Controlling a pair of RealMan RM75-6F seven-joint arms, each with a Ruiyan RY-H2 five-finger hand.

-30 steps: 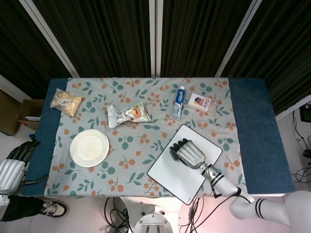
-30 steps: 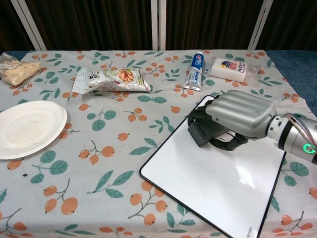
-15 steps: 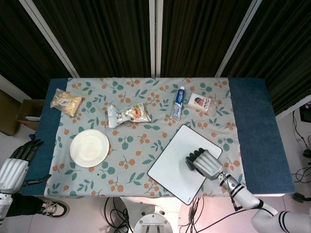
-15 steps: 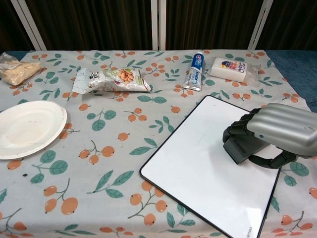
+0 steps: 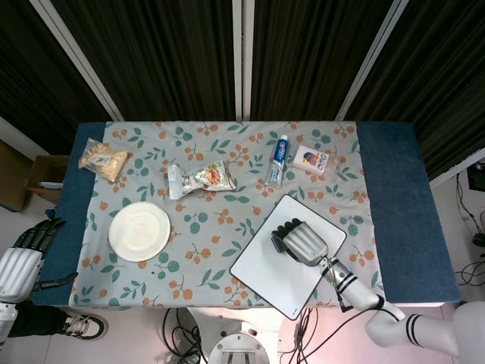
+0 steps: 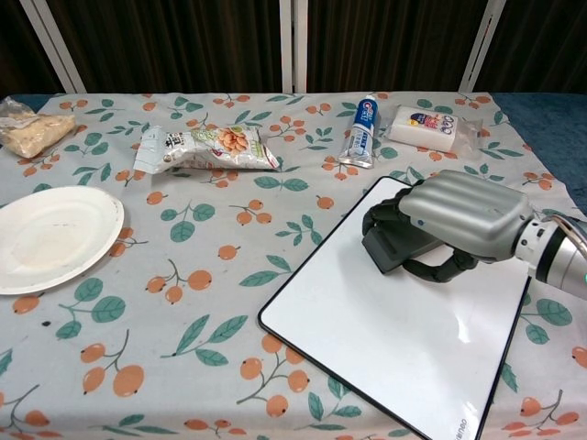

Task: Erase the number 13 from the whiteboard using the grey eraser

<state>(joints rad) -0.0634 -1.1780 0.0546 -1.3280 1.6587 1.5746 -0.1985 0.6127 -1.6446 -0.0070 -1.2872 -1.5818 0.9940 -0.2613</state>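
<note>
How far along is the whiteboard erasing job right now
Done, as far as shows: the bare part of the whiteboard is clean, no number visible. In hand: the right hand holds the grey eraser down on the board's far part. Left: whatever lies under the hand is hidden, so a check, then putting the eraser down. The left hand hangs off the table, holding nothing.

Even, bright overhead light covers the tabletop (image 5: pixel 394 205) in both views, and shadows are soft and short. A pale glare patch sits on the whiteboard (image 6: pixel 404 339) in the chest view. The curtains (image 5: pixel 167 61) behind stay dark. Both views are sharp; the head view bends slightly at its edges.
</note>
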